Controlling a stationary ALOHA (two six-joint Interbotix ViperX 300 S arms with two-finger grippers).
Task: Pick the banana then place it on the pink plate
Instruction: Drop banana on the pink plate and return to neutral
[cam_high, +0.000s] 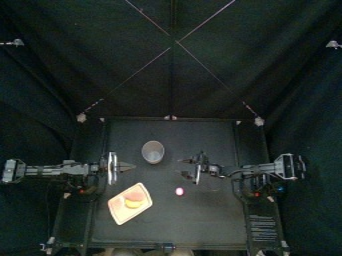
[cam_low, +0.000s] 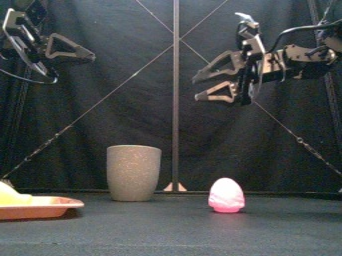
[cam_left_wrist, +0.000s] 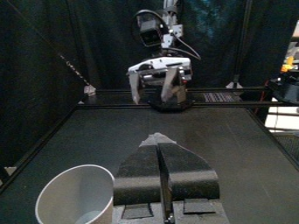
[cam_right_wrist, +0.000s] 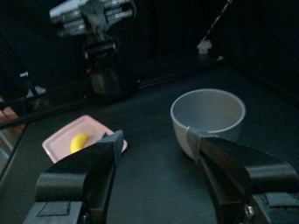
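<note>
The yellow banana (cam_high: 132, 200) lies on the pink plate (cam_high: 118, 211) at the table's front left. The front view shows the banana (cam_low: 11, 195) low on the plate (cam_low: 40, 208), and the right wrist view shows the banana (cam_right_wrist: 77, 142) on the plate (cam_right_wrist: 61, 133) too. My right gripper (cam_high: 201, 168) hangs high over the table's middle, open and empty (cam_low: 221, 75), away from the plate. My left gripper (cam_high: 91, 172) rests raised at the left side, jaws shut on nothing (cam_left_wrist: 163, 142).
A tall grey speckled cup (cam_high: 155, 151) stands upright at the middle back, also in the front view (cam_low: 132, 172). A pink egg toy (cam_high: 181, 190) sits right of the plate, near the front (cam_low: 227, 196).
</note>
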